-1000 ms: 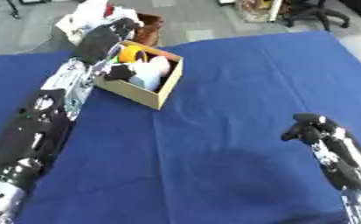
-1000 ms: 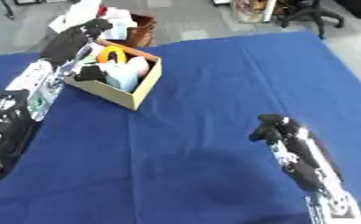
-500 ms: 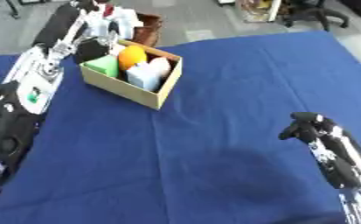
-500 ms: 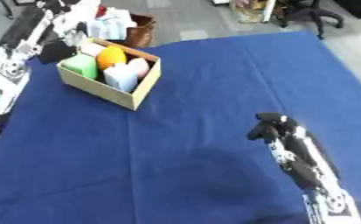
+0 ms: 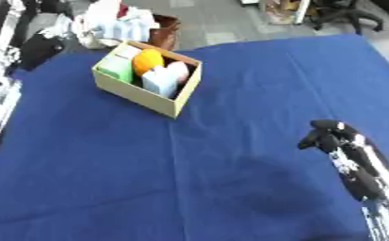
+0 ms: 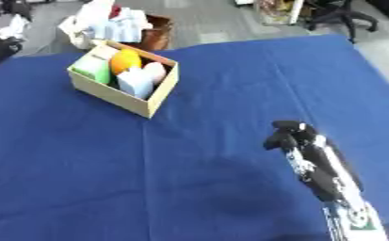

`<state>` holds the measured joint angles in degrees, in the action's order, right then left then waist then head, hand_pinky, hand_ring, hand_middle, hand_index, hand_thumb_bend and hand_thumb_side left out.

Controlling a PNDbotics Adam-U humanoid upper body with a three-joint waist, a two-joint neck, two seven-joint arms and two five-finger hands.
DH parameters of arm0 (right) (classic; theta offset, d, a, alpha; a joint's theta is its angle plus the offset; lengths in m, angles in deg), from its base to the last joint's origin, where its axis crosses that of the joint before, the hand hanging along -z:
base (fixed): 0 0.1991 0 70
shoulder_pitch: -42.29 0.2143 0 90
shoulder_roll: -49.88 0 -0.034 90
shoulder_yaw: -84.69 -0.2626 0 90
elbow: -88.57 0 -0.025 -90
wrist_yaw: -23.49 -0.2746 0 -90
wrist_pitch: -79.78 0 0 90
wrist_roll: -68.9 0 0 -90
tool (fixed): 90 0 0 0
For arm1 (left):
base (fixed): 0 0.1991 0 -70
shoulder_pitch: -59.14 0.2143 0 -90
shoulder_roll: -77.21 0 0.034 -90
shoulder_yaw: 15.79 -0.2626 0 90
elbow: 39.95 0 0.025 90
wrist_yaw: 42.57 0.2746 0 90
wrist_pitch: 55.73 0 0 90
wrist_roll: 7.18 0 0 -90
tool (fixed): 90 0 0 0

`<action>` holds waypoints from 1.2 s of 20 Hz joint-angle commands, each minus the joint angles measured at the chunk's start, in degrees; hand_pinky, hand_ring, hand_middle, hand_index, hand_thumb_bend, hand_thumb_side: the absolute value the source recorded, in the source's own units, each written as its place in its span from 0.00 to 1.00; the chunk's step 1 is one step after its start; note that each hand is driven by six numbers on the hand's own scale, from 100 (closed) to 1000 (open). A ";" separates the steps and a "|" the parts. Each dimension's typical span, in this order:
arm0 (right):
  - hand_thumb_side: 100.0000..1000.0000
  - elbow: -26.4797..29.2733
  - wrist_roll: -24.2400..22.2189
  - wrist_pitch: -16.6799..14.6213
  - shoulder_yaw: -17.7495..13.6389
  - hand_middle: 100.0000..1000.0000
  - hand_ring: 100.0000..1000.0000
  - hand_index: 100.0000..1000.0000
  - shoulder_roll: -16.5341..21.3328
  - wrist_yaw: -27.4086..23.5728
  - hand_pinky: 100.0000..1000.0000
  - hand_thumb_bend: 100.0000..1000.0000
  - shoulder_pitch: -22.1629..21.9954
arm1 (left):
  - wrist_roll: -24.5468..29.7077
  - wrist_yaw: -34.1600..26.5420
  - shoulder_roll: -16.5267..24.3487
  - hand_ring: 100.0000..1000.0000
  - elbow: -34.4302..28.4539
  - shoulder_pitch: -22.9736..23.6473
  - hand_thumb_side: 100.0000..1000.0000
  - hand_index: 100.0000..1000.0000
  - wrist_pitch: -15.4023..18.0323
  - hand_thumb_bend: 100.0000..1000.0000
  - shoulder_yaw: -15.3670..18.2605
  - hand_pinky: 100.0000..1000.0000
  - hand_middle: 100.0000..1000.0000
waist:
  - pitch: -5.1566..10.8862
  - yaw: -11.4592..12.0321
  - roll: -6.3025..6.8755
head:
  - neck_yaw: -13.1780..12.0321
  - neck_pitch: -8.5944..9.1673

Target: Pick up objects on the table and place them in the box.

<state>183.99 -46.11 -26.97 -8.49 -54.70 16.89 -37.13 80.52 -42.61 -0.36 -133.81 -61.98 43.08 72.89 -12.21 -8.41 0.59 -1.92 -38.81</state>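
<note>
Judging from how things lie, little remains to fumble: nothing loose shows on the blue cloth (image 5: 230,188), so the main risk is the left hand (image 5: 41,47) clipping the box (image 5: 140,96) and shoving or tipping it if it swings back across the far left corner. That hand is a dark shape at the far left edge, apart from the box; I cannot tell whether its fingers are curled or straight. The right hand (image 6: 286,136) sits near the right side, fingers curled in on nothing, well apart from everything. The box is a tan, open-topped carton set askew at the far left, crowded with an orange item (image 5: 148,60), a green item (image 5: 115,71) and pale bluish and pinkish pieces.
</note>
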 commanded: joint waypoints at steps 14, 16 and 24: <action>0.41 0.80 -0.67 -0.23 0.47 0.49 0.55 0.73 1.00 -0.52 0.59 0.00 0.31 | 8.42 -6.08 -11.76 0.66 -17.06 18.80 0.64 0.83 -4.02 0.00 2.69 0.78 0.63 | 2.58 3.49 -2.16 | -2.27 -2.86; 0.41 0.85 -0.78 -0.25 0.61 0.49 0.55 0.73 0.75 -0.78 0.59 0.00 0.40 | 9.77 -5.94 -12.97 0.66 -16.53 19.00 0.67 0.83 -4.28 0.00 2.32 0.78 0.63 | 2.70 3.64 -2.37 | -2.32 -3.13; 0.41 0.91 -1.85 0.28 1.74 0.49 0.55 0.73 0.09 -0.87 0.59 0.00 0.64 | 11.29 -4.31 -16.51 0.66 -14.01 21.51 0.74 0.83 -4.95 0.00 2.77 0.78 0.62 | 3.49 3.83 -2.19 | -2.71 -4.12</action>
<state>183.99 -47.56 -26.65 -6.97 -54.80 16.39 -37.05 91.52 -47.27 -16.97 -147.48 -40.16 38.14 75.21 -10.13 -4.61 -1.17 -4.46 -42.67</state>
